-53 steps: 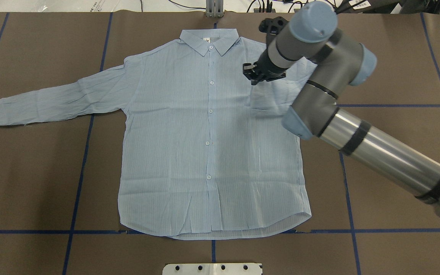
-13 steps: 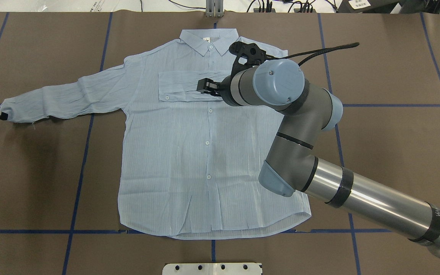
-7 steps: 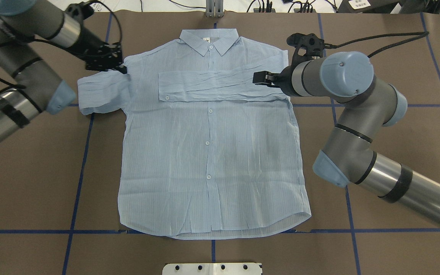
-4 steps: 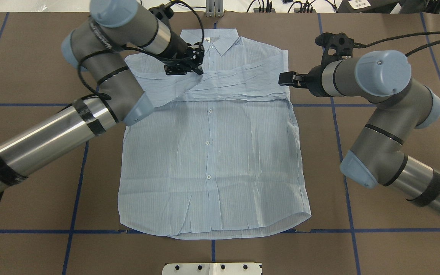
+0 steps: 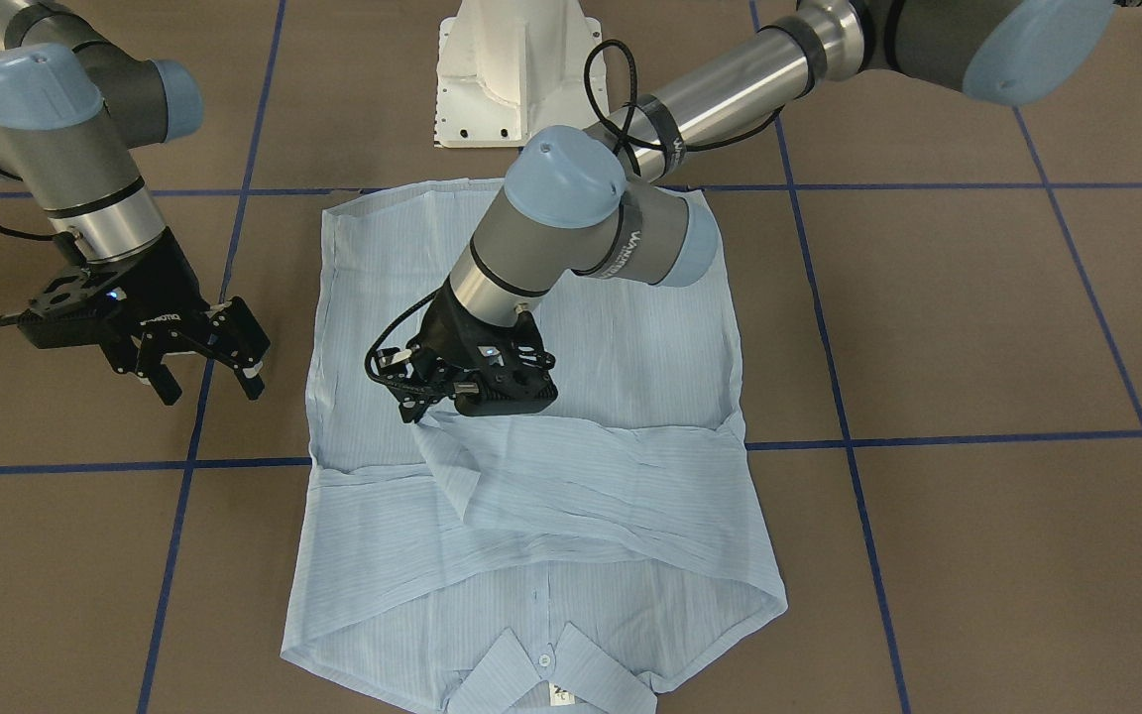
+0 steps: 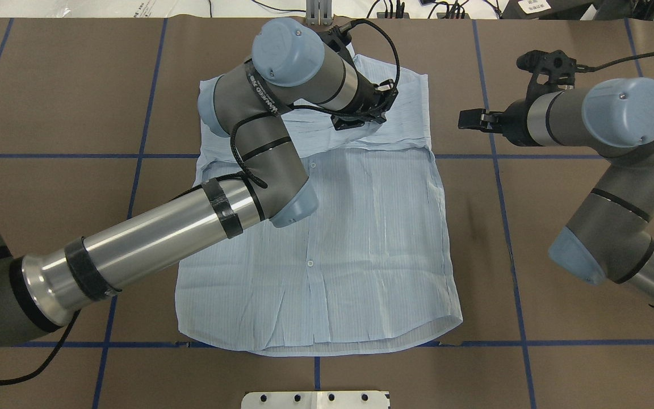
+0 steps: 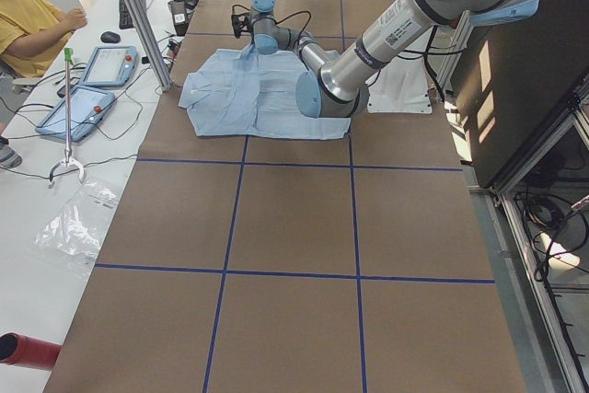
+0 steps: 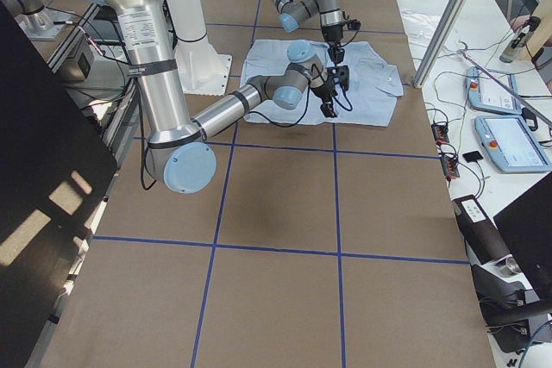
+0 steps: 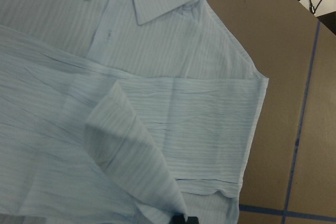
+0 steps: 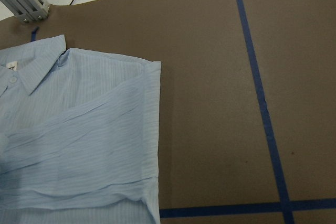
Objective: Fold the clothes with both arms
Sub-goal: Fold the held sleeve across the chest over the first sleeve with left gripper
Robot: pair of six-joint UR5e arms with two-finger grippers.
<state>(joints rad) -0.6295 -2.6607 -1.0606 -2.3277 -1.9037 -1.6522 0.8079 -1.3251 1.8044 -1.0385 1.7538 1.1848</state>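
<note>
The light-blue striped shirt lies face up on the brown table, collar at the far edge. Its right sleeve lies folded flat across the chest. My left gripper is shut on the left sleeve's end and holds it just above the chest, right of the button line. In the front view the sleeve rises to it in a peak. The left wrist view shows the lifted sleeve over the shirt. My right gripper is open and empty over bare table beside the shirt's right shoulder.
The white pedestal base stands at the near edge of the table. Blue tape lines cross the brown cover. A metal post and cables sit at the far edge. An operator and teach pendants are beyond that edge.
My left gripper has carried the left sleeve to the right across the chest, past the button line. My right gripper has drawn back to the right, off the shirt.
</note>
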